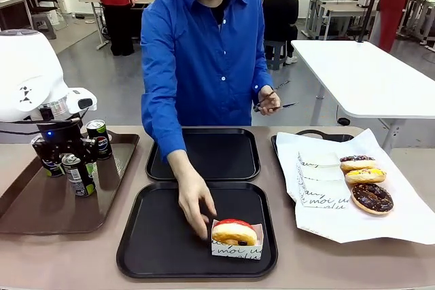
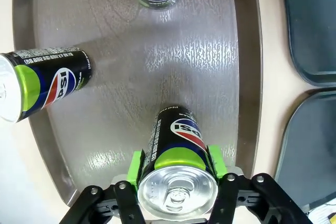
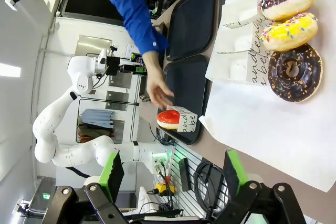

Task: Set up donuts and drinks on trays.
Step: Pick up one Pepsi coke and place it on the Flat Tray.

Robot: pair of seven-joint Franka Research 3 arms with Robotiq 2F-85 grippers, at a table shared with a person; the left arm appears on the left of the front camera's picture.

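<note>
Closest up is the silver pull-tab top of a dark slim Pepsi can with a lime-green band, sitting right between the green pads of the left pincer. Both pads are pressed flat against the can's sides, so it's properly gripped. The can stands on the long brown tray at the robot's left end of the worktop, with two more Pepsi cans near it but not touching.

The right pincer is spread wide with nothing in it.

My take on doing this bit well: lift straight up first so the can clears the tray rim and doesn't clip its neighbours, keep it vertical, then swing over to the near black plastic tray. A person's hand is there beside a red-iced ring donut in a white script-printed paper box, so I'd aim for bare tray away from both.

Orientation: the can is upright, long axis vertical, top facing the wrist camera, logo on the side away from the pincer's body.
</note>
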